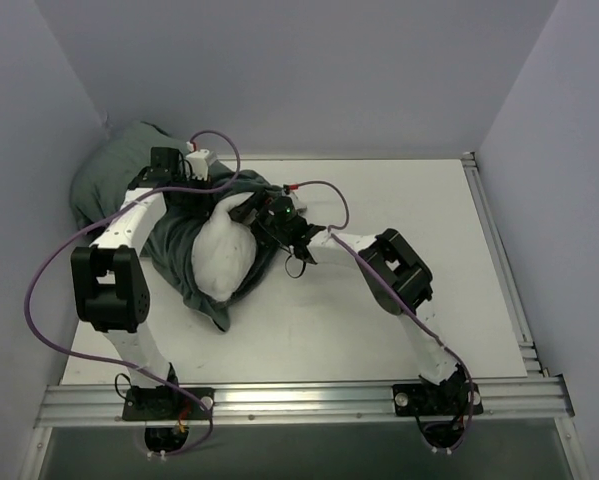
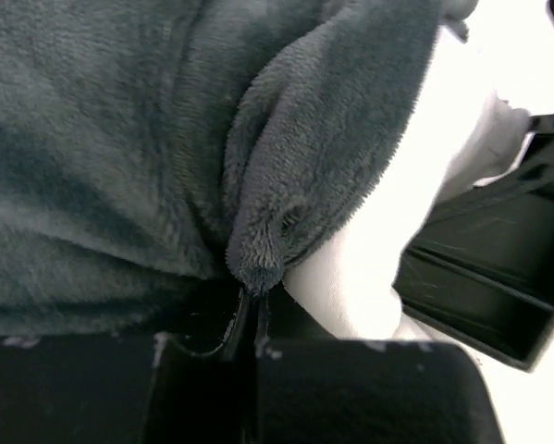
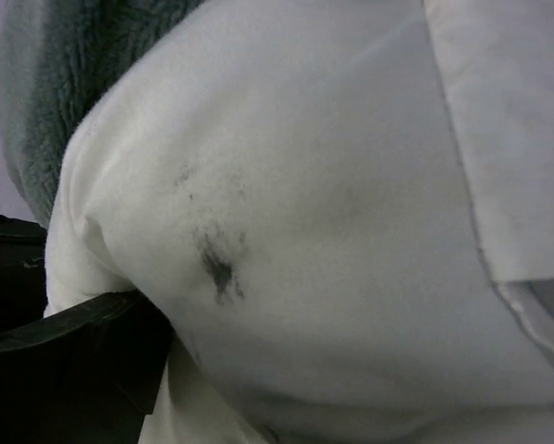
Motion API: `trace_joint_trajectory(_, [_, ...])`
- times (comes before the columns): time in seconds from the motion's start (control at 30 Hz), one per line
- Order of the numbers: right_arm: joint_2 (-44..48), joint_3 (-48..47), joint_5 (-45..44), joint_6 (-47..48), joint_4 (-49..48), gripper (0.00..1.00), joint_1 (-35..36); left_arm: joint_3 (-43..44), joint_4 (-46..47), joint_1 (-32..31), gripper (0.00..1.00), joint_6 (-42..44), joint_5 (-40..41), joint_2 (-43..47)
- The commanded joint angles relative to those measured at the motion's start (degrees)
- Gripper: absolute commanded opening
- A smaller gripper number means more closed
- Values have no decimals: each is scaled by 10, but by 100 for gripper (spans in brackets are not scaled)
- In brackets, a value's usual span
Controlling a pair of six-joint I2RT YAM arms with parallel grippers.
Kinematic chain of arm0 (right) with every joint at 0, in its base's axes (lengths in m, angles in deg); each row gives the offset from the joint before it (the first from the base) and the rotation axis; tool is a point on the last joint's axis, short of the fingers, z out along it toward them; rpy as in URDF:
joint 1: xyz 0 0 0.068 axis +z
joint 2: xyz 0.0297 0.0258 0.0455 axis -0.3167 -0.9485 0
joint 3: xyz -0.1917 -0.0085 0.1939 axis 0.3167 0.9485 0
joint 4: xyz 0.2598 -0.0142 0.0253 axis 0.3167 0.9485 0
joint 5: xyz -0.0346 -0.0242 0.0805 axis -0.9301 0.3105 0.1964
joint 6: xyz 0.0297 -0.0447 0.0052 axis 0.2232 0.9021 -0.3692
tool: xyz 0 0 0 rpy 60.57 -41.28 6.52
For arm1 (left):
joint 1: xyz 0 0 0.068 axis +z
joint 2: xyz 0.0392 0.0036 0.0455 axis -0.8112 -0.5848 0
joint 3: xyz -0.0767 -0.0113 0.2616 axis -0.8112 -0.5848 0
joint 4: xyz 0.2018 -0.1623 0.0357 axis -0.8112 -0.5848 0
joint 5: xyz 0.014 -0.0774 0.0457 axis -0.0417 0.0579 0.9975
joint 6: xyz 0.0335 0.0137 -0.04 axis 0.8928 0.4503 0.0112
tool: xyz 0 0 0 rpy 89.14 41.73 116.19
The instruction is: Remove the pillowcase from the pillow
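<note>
So the fuzzy dark grey-green fabric pillowcase (image 1: 114, 170) is bunched up at the far left of the white table (image 1: 379, 320), spilling toward the corner wall, with only its plain plush side showing. It's still wrapped around the left and near sides of the pillow. The left gripper (image 2: 253, 301) has its jaws pressed together on a little fold of that fleece. Just right of it the plump white cushion pillow (image 1: 222, 262) bulges out of the cover, mostly bare, with a dark smudge (image 3: 217, 268) on it. The right gripper (image 1: 257, 215) sits against the pillow's far end, honestly can't tell how its jaws stand.
</note>
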Motion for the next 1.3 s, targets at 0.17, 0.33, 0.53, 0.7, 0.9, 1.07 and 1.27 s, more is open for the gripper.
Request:
trace_joint_trajectory(0.17, [-71,-16,34,-132,-246,0,20,-15,4,-6,2,-30,-59,44])
trace_joint_trajectory(0.33, [75,44,41,-20,-164,0,9,5,1,10,2,-13,-7,78])
trace_joint_trajectory(0.53, [218,97,212,5,-226,0,7,65,-35,1,2,31,90,87])
trace_joint_trajectory(0.7, [366,137,225,59,-130,0,9,97,-50,-17,2,43,137,76])
trace_joint_trajectory(0.9, [501,145,232,106,25,0,-49,122,-63,-18,2,47,162,43])
trace_joint_trajectory(1.07, [584,129,256,135,126,0,-86,122,-63,-26,2,54,178,6])
trace_joint_trajectory(1.27, [602,54,262,199,243,0,-93,109,-53,-33,2,67,201,-30])
